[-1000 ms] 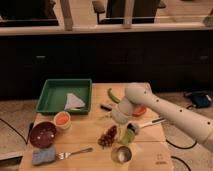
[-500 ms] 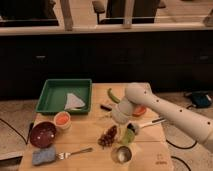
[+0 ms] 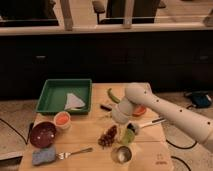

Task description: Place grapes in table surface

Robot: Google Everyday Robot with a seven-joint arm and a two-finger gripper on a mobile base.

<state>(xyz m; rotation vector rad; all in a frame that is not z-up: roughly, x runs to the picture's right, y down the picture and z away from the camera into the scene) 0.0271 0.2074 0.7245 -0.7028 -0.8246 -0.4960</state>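
Gripper (image 3: 123,131), fingers unreadable, hangs just right of the bumpy dark reddish-purple grapes (image 3: 108,136) lying on the light tan plank table surface (image 3: 85,135), so I'd lift straight away, mindful of the small metal cup (image 3: 121,155).

I count one grape cluster (image 3: 108,136), one gripper (image 3: 129,134) beside it, one bowl (image 3: 42,134), one tray (image 3: 50,95), one fork (image 3: 75,152), one sponge (image 3: 44,156).
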